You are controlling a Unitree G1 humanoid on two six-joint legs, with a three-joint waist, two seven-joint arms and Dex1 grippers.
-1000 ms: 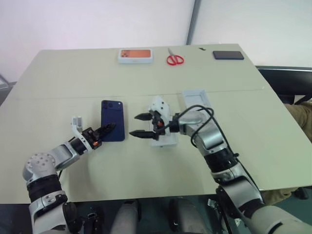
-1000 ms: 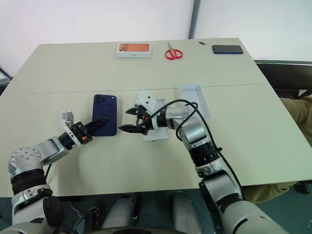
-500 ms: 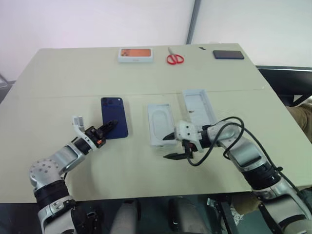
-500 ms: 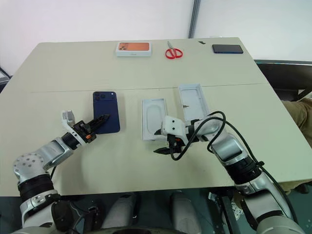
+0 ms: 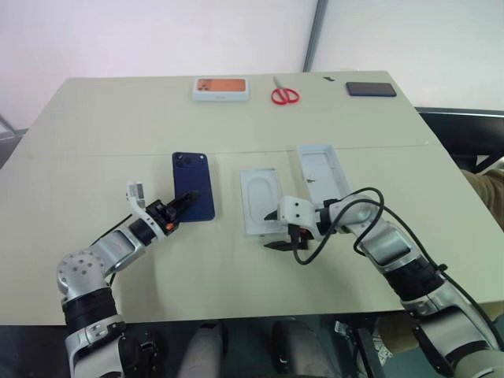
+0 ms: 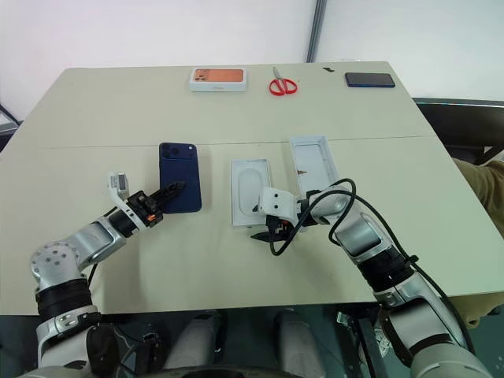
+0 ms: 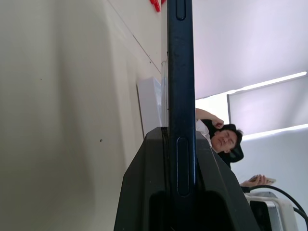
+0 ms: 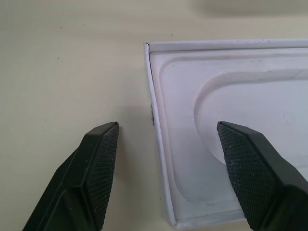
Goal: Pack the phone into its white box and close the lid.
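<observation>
1. The left gripper (image 5: 183,204) is clenched on the left long edge of the phone (image 5: 194,195). The left wrist view shows the phone's thin edge seated between the jaws.
2. The phone is dark navy, back up, camera cluster at its far corner. Its long axis runs away from the robot. It sits left of centre on the table (image 5: 102,126); whether it rests flat or is slightly raised cannot be told.
3. The right gripper (image 5: 277,230) has its jaws spread wide and holds nothing. The right wrist view shows them straddling the near corner wall of the insert tray (image 5: 261,198), a white tray with an embossed oval.
4. The white box (image 5: 321,169) lies just right of that tray, long axis parallel to the phone's. The right arm is nearer to it; the left arm holds the phone.
5. Judgement: the phone must travel rightward to reach the white box, and the insert tray lies between the two.
6. The orange-topped box (image 5: 221,88), scissors (image 5: 284,95) and black phone (image 5: 370,89) lie along the far edge, well apart from the work.
</observation>
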